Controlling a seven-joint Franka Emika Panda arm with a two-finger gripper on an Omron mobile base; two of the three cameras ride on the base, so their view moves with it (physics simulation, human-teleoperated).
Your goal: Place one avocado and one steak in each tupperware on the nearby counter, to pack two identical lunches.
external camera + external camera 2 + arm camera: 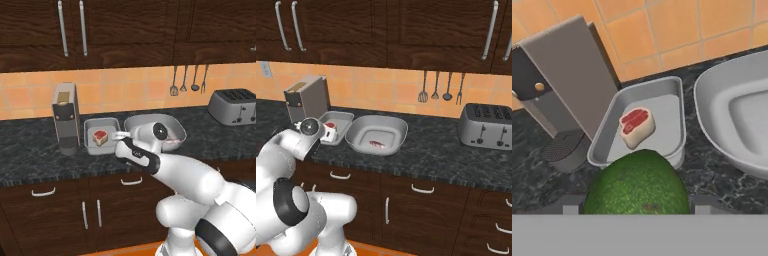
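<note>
A green avocado (637, 182) sits between the fingers of my gripper (637, 207), which is shut on it. It hangs just in front of the near rim of the small rectangular tupperware (678, 102), where a red-and-white steak (636, 126) lies. From the left base view the gripper (121, 135) is at that tupperware's (102, 120) right front corner, with the steak (100, 136) inside. The larger oval tupperware (398, 125) stands right of it with a second steak (376, 145) in its bottom. Both stand on the dark counter (441, 150).
A grey coffee machine (65, 117) stands close on the left of the small tupperware. A silver toaster (488, 125) sits at the far right of the counter. Kitchen utensils (441, 87) hang on the tiled wall behind.
</note>
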